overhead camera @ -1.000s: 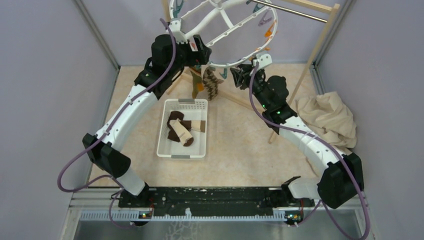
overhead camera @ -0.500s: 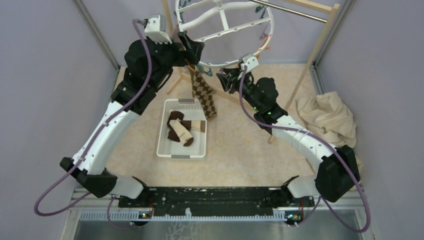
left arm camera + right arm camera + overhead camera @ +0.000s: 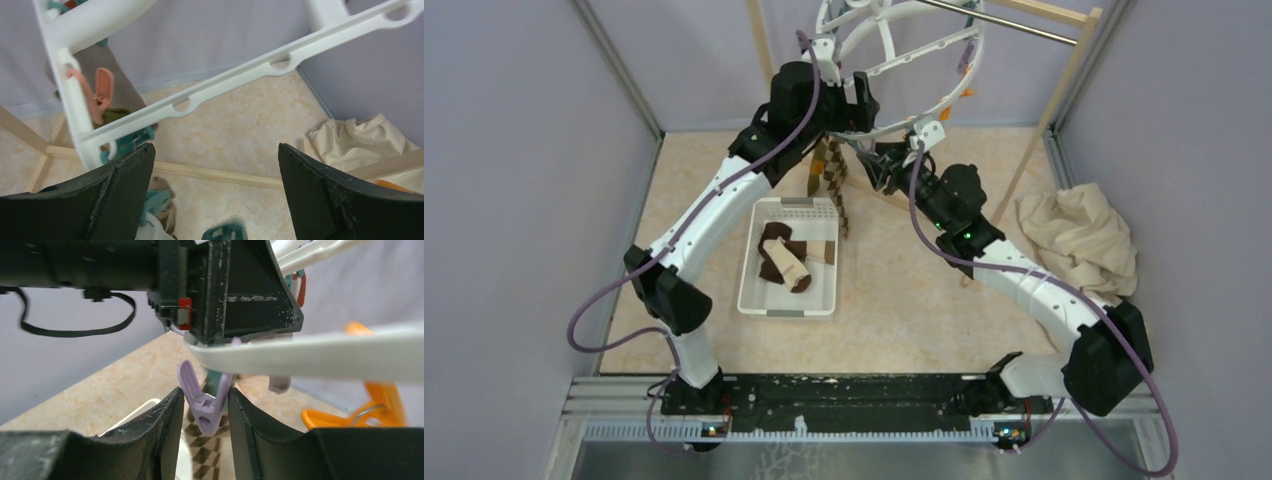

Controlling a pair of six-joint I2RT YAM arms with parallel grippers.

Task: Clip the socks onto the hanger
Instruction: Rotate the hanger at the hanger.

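Upper centre, I find the hanger (image 3: 951, 95) rim, the left gripper (image 3: 861, 100) and hanging socks (image 3: 832, 180) crowding; floor right of the basket (image 3: 786, 312) lies open.

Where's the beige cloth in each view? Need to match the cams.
Top external: cloth heaped at the right edge, mid-height.
Left wrist: cloth at lower right, partly cut off by the dark finger.
Right wrist: not in it.
Shared landmark: the white hanger, at top centre in top external, slanting across the left wrist view, and a bar across the right wrist view.
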